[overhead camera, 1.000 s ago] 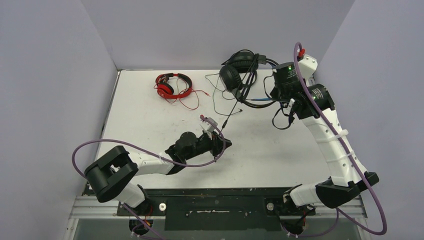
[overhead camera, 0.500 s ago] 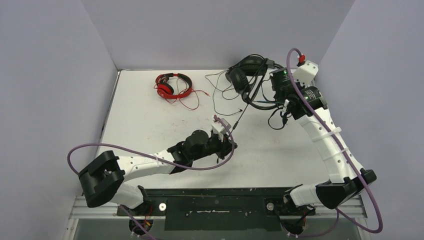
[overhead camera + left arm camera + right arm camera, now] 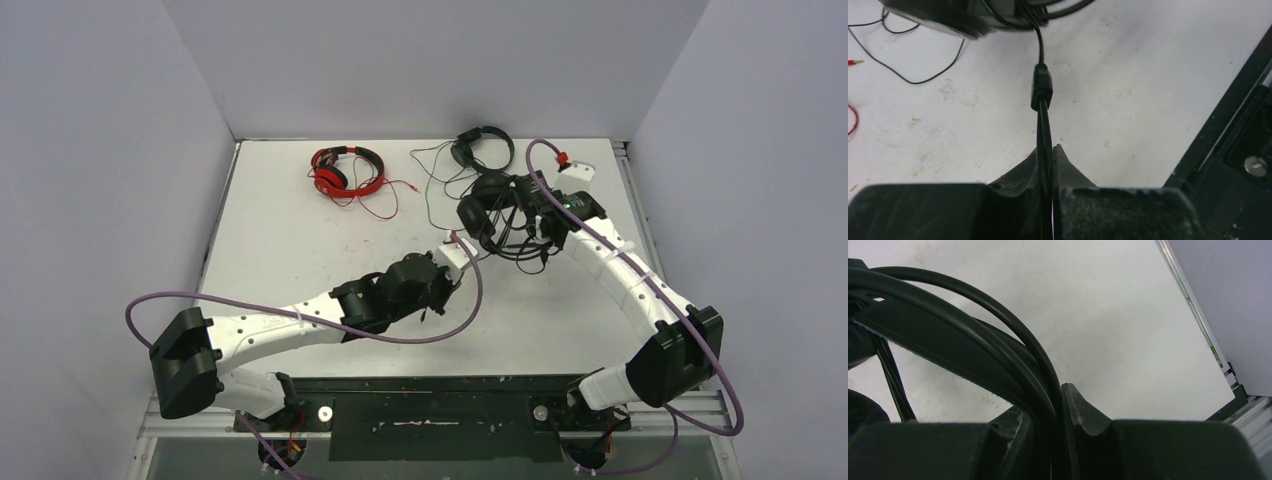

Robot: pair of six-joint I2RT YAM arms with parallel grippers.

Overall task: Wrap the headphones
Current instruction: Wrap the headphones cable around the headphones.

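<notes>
Headphones, black over-ear, band clamped in right gripper, arm extended forward; thin black cable pinched taut in left gripper, arm stretched low.

The white tabletop is matt, scuffed and speckled. The thin black headphone cable is smooth, faintly shiny, rubbery plastic. The red over-ear headphones look like glossy plastic. The black over-ear headphones have a matt, fuzzy-edged flat band.

left pincer clamped tight, right pincer clamped
</notes>
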